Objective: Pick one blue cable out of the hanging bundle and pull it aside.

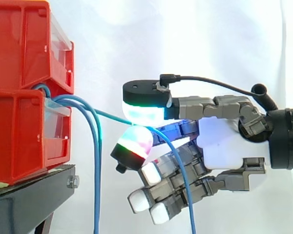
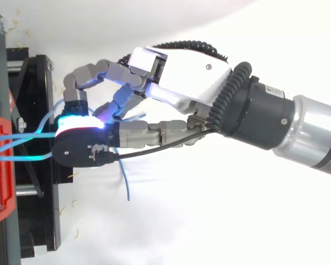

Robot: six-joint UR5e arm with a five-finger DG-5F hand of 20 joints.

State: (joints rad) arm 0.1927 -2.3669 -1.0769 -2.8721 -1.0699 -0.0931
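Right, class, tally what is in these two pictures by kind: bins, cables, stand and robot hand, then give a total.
Red bins: 2, upper bin and lower bin, stacked.
Blue cables: 3, one blue cable pinched between the fingers, two hanging cables beside the bins.
Black stand: 1.
Robot hand: 1.
Total: 7.

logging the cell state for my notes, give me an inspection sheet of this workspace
surface: black stand carrying stacked red bins
job's things: one blue cable drawn taut from the bins towards the hand
clutter: a few pale flecks by the stand
hand: hand shut on that cable, pinched between glowing fingers
cables: remaining blue bundle hangs down beside the bins
surroundings: white curtain
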